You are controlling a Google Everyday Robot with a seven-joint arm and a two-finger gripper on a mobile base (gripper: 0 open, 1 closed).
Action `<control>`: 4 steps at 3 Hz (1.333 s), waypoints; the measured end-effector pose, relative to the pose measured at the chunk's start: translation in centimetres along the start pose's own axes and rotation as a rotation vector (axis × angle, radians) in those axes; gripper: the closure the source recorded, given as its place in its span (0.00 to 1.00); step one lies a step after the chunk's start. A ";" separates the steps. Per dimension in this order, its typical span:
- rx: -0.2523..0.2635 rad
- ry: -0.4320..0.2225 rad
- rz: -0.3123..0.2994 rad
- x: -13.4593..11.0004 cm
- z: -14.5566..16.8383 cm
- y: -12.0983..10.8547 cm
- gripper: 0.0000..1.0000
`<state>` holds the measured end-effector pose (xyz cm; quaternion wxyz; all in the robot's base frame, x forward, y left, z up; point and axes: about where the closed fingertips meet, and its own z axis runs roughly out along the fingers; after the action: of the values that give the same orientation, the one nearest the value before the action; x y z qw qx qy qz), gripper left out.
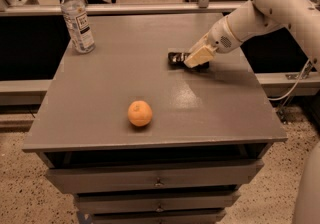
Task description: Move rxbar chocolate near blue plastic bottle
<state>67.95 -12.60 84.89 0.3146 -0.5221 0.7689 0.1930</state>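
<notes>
Over the grey table the arm reaches in from the right, the bottle stands upright at the far-left corner, the orange sits near the front edge, and the gripper, now shut, covers the right end of the bar, well apart from the bottle.

Open grey tabletop stretches from the clear bluish plastic bottle rightward to the cream gripper; a round orange fruit sits well forward of the bottle, off that path.
</notes>
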 end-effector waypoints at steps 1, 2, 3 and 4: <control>0.008 -0.023 -0.035 -2.4 -1.7 0.5 1.00; 0.034 -0.076 -0.082 -6.2 -4.3 1.2 1.00; 0.036 -0.077 -0.083 -6.3 -4.3 1.2 1.00; 0.028 -0.124 -0.084 -7.8 -2.8 2.2 1.00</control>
<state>67.08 -8.22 92.22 0.3769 -0.5365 0.7279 0.2008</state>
